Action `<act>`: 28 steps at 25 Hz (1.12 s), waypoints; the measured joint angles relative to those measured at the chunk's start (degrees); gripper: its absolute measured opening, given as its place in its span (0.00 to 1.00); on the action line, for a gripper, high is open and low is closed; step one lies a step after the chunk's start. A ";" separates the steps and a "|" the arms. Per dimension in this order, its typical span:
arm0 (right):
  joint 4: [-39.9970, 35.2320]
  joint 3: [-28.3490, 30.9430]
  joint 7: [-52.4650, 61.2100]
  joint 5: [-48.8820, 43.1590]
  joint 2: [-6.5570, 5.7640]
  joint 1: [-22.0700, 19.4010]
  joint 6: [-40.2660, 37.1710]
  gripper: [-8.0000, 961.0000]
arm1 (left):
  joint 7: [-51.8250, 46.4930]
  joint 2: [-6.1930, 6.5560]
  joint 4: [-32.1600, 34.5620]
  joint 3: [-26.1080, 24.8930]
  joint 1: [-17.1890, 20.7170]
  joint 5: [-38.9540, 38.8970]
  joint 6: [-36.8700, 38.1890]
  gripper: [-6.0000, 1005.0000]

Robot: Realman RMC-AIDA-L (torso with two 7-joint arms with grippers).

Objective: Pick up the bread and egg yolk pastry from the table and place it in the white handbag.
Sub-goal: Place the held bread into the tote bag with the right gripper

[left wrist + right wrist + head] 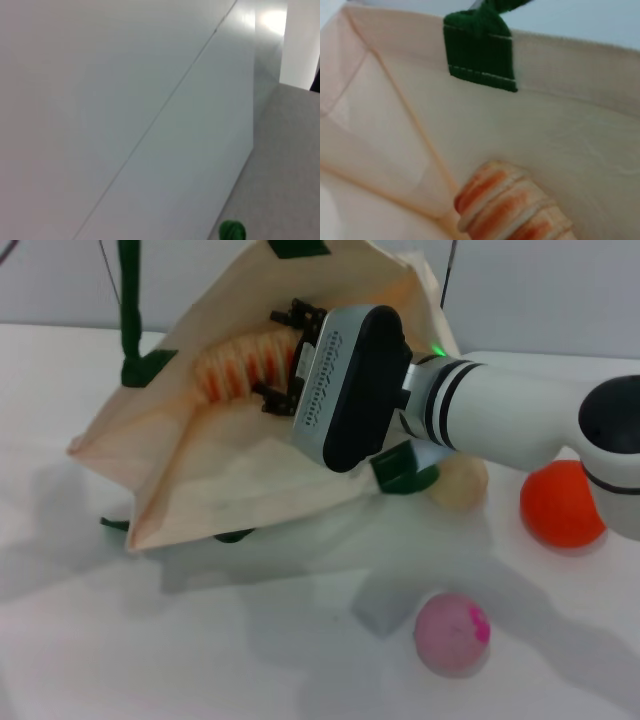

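The right gripper [278, 352], opening around the striped tan-and-orange ridged bread [243, 365], releases it lengthwise inside the open mouth of the cream-white cloth handbag [230, 475].

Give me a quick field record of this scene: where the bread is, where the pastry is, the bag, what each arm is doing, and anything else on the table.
bread: inside the open mouth of the white handbag, at the right gripper's tips
egg yolk pastry: on the table, beside the bag, not yet bagged
white handbag: lying open, one green handle held up
right gripper: reaching into the bag, jaws around the bread
left gripper: not in view
other items: orange ball and pink ball on the table
task state: bread going in, pastry left
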 joint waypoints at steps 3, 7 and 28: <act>-2.01 0.00 -0.33 -0.50 -0.23 -1.47 0.95 0.80 | -0.32 0.71 0.00 0.00 0.85 -1.14 0.28 0.11; -4.79 0.34 -0.52 -0.62 -0.71 -3.13 4.67 0.89 | -0.37 1.98 0.00 -0.12 1.87 -2.25 1.13 0.11; -17.96 13.49 0.61 -8.72 -1.29 -16.92 15.14 0.93 | -0.59 2.90 -0.11 -0.77 4.30 -2.94 6.50 0.11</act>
